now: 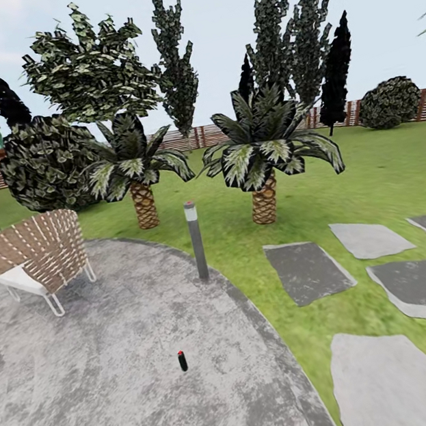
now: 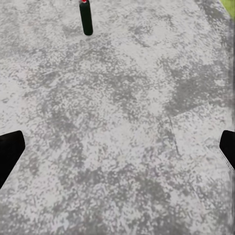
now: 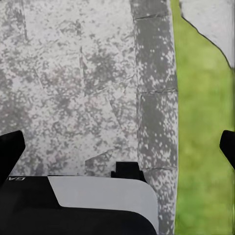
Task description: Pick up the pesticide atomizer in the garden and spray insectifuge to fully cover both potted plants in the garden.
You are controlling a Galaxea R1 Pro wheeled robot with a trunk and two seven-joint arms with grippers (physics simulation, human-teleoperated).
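The pesticide atomizer [image 1: 182, 361], a slim black bottle with a red dot on top, stands upright on the round mottled grey paved patch [image 1: 98, 398] of the garden. It also stands on that paving in the left wrist view [image 2: 86, 18], well ahead of my left gripper [image 2: 117, 152]. That gripper is open and holds nothing, its dark fingertips [image 2: 9, 152] wide apart. My right gripper [image 3: 117, 147] is open too, hanging over the patch's edge beside the lawn [image 3: 200, 122]. The potted plants are out of view.
A grey lamp post [image 1: 195, 240] stands at the patch's rim and a woven chair [image 1: 40, 259] at its left. Two scaly-trunked palms [image 1: 140, 183] [image 1: 260, 163] grow on the lawn behind. Stepping stones [image 1: 306, 270] lie to the right. My own base [image 3: 98, 205] sits below the right gripper.
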